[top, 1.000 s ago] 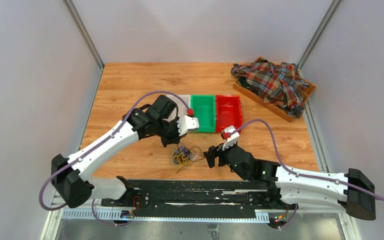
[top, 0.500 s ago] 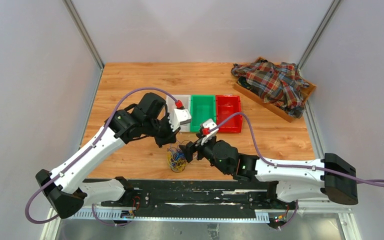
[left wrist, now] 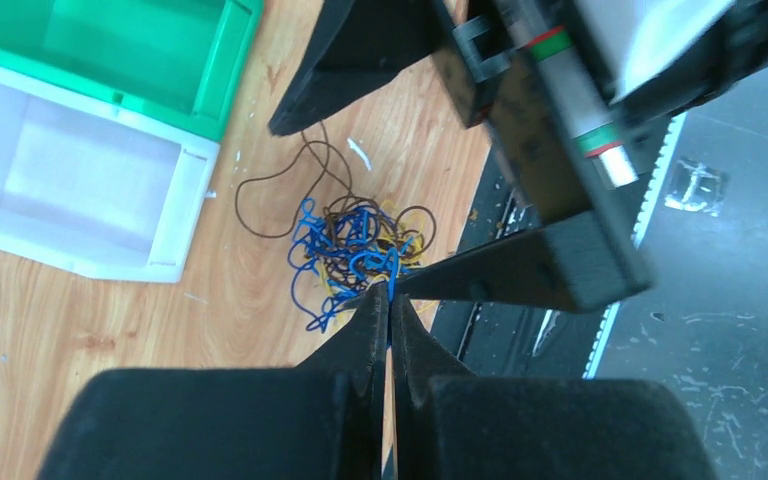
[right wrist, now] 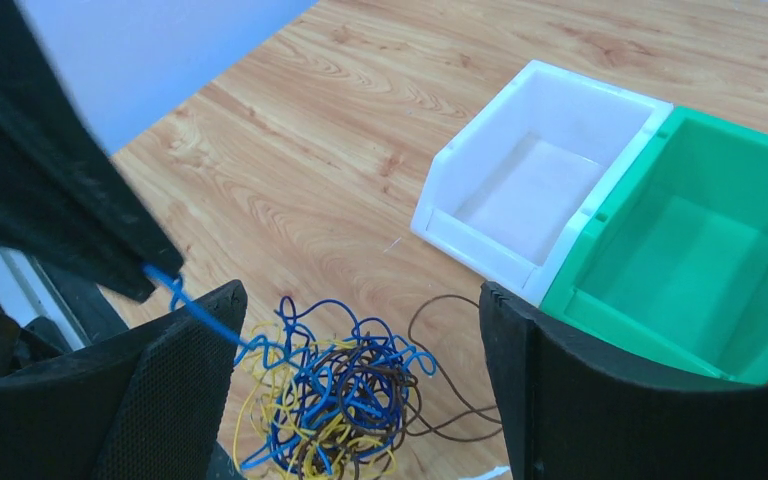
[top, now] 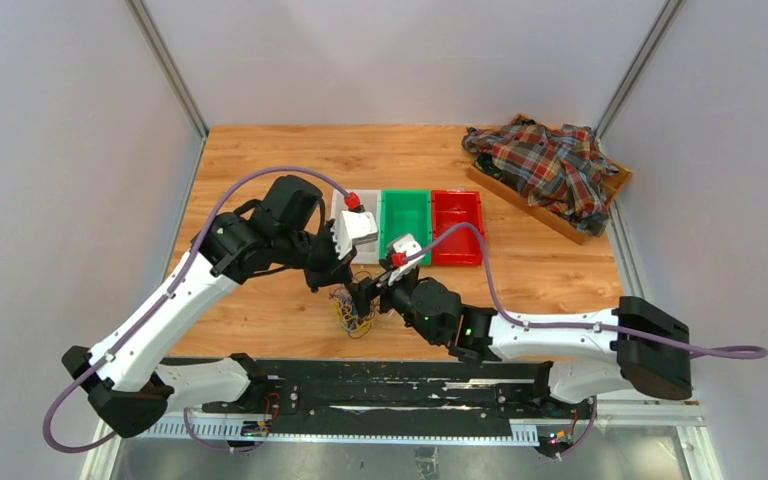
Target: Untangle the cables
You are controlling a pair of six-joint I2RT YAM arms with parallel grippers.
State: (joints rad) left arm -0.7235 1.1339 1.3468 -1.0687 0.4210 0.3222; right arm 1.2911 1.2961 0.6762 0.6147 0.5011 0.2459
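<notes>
Cables (top: 352,316) clumped on table (top: 260,160) near white bin (left wrist: 80,190). Left wrist view: left gripper (left wrist: 390,297) pinches blue strand (left wrist: 391,285). Right wrist view: right gripper (right wrist: 360,320) spread wide, straddling clump; overhead view hides both jaw states

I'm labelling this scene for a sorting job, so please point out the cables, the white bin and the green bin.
cables (right wrist: 342,402): right wrist view, middle of the tangled clump.
white bin (right wrist: 525,190): right wrist view, its bare floor.
green bin (right wrist: 700,265): right wrist view, its bare floor.
</notes>
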